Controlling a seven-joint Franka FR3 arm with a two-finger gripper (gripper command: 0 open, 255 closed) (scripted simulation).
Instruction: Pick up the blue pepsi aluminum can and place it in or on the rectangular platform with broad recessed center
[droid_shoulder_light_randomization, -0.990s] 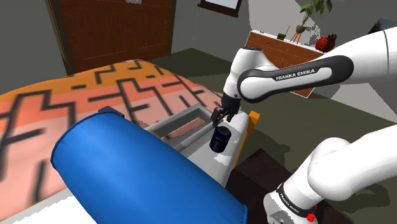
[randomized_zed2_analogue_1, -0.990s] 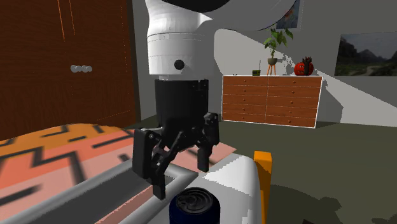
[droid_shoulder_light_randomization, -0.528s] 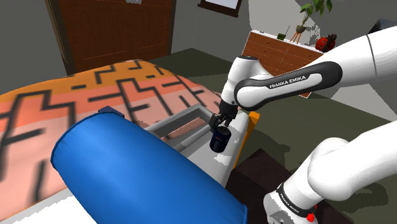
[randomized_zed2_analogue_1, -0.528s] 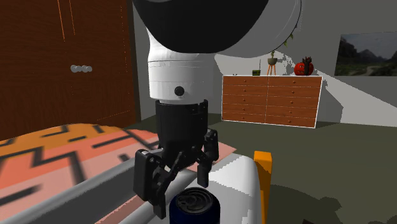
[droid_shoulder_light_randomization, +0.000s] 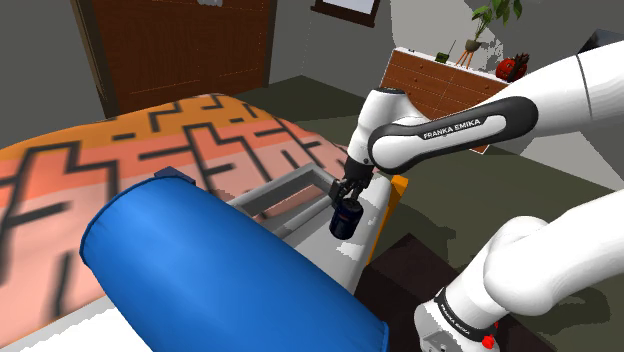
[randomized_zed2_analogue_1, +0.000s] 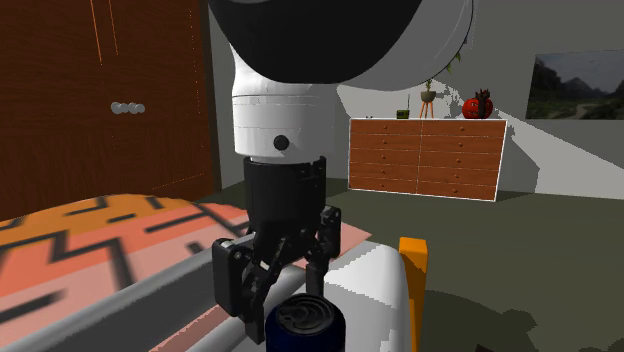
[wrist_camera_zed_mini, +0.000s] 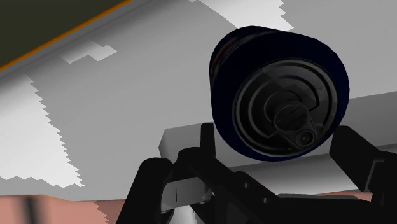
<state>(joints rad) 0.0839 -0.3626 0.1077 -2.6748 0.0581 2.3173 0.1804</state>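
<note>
Franka arm's black gripper (droid_shoulder_light_randomization: 347, 196) is hovering directly over the dark blue can (droid_shoulder_light_randomization: 345, 222), which is standing upright on a rounded white surface (droid_shoulder_light_randomization: 373, 213), just beside the grey recessed platform (droid_shoulder_light_randomization: 285, 200) and near an orange block (droid_shoulder_light_randomization: 399, 188). The fingers (wrist_camera_zed_mini: 159, 184) are standing apart, straddling the can's top without plainly clamping it. A squeeze taken this high on the smooth round wall is risking a slip or a tip toward the white surface's edge, and a low carry is likely to be clipping the platform's raised rim. The wrist view is giving the lid and pull-tab between the fingers; the shoulder view is showing the platform's pinkish recess and a large blue cylinder (droid_shoulder_light_randomization: 220, 270) in the foreground; the second exterior view is showing the fingertips level with the can's lid
</note>
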